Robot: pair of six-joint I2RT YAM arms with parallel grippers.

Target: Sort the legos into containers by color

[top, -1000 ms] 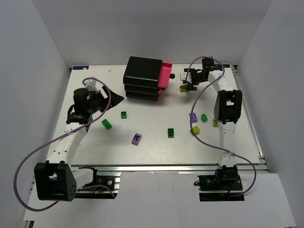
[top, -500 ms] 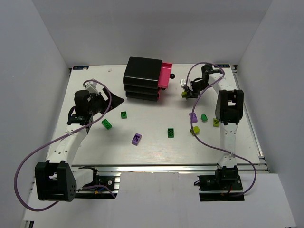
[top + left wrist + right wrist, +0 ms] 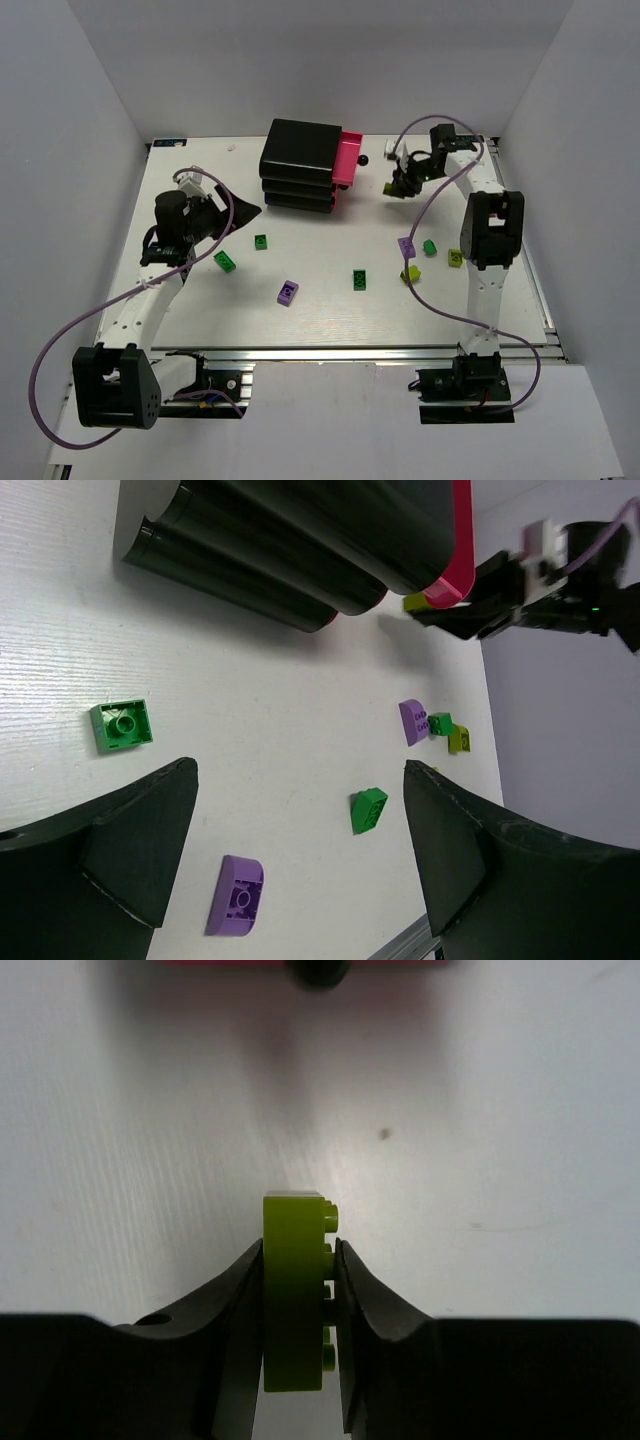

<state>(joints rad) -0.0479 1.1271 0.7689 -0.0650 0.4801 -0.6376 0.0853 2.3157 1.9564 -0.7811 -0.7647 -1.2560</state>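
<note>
The black cabinet (image 3: 300,160) stands at the back of the table, its top pink drawer (image 3: 348,160) pulled out to the right. My right gripper (image 3: 397,185) is just right of that drawer, shut on a lime-yellow lego (image 3: 295,1290) held on edge, with the studs against one finger. The drawer's knob (image 3: 318,970) is straight ahead of it. My left gripper (image 3: 240,225) hovers open at the left, above the table with nothing between its fingers (image 3: 130,850). Loose legos lie about: green (image 3: 261,241), green (image 3: 225,262), purple (image 3: 288,292), green (image 3: 360,280).
By the right arm lie a purple lego (image 3: 407,246), a green one (image 3: 430,247) and two lime ones (image 3: 411,273) (image 3: 455,258). Purple cables loop over both arms. White walls enclose the table (image 3: 320,320) on three sides.
My right gripper has come down around the lime-yellow lego beside the open drawer and closed on it. The left arm has hardly moved.
</note>
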